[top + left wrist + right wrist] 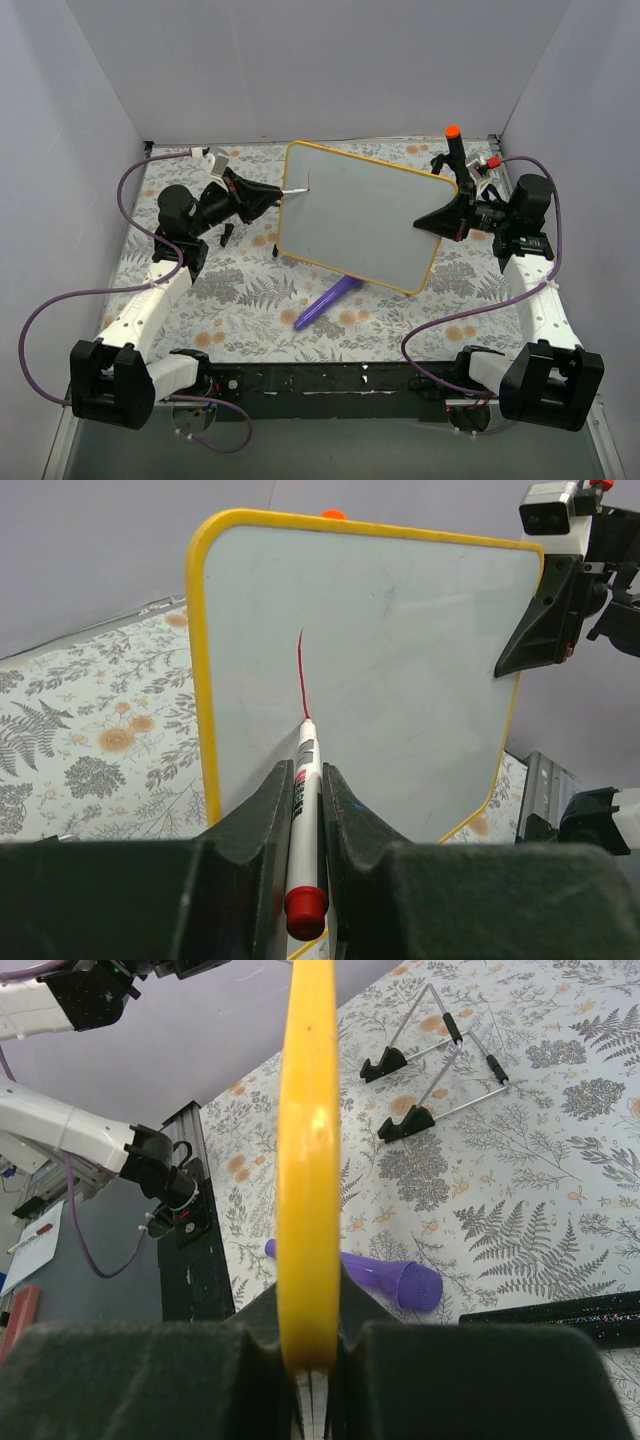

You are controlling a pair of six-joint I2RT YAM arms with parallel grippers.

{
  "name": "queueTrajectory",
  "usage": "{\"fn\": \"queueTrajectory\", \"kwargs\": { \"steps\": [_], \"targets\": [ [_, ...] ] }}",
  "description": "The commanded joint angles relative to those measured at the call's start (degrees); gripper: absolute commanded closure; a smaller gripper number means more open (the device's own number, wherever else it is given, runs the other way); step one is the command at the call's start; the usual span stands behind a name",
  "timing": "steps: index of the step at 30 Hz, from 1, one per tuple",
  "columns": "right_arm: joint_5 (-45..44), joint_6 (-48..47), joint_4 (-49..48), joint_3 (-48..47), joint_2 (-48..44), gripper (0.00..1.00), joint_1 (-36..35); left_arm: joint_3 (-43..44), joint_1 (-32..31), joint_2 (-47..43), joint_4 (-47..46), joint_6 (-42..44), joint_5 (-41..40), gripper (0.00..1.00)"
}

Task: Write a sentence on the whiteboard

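The whiteboard (360, 215), white with a yellow frame, hangs tilted above the table. My right gripper (428, 224) is shut on its right edge. In the right wrist view that yellow edge (308, 1160) runs straight up out of my right gripper (310, 1310). My left gripper (270, 196) is shut on a white marker (295, 188) with a red end. In the left wrist view the marker (302, 820) sticks out of the left gripper (307, 772), and its tip touches the whiteboard (400, 660). Of the sentence, one thin red stroke (301, 670) runs up from the tip.
A purple tube (328, 303) lies on the floral cloth below the board and shows again as the purple tube (400, 1282) in the right wrist view. A wire stand (440, 1070) with black feet lies on the cloth. A black post with an orange top (452, 140) stands back right.
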State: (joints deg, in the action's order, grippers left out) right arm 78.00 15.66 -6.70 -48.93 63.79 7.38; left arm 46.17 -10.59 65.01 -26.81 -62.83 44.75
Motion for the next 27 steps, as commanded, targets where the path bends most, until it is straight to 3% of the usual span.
{"fn": "queueTrajectory", "kwargs": {
  "steps": [1, 21, 27],
  "targets": [
    [4.27, 1.83, -5.87, -0.91, -2.18, 0.99, -0.35, -1.43, 0.39, -2.17, 0.97, 0.69, 1.47, 1.00],
    [4.27, 2.36, -6.57, -0.56, -2.44, 0.99, -0.26, 0.50, 0.39, 0.73, -10.63, -8.98, 4.46, 1.00],
    [4.09, 2.36, -6.57, -0.47, -2.18, 0.99, -0.35, 0.32, 0.39, 0.29, -10.37, -9.15, 4.55, 1.00]
  ]
}}
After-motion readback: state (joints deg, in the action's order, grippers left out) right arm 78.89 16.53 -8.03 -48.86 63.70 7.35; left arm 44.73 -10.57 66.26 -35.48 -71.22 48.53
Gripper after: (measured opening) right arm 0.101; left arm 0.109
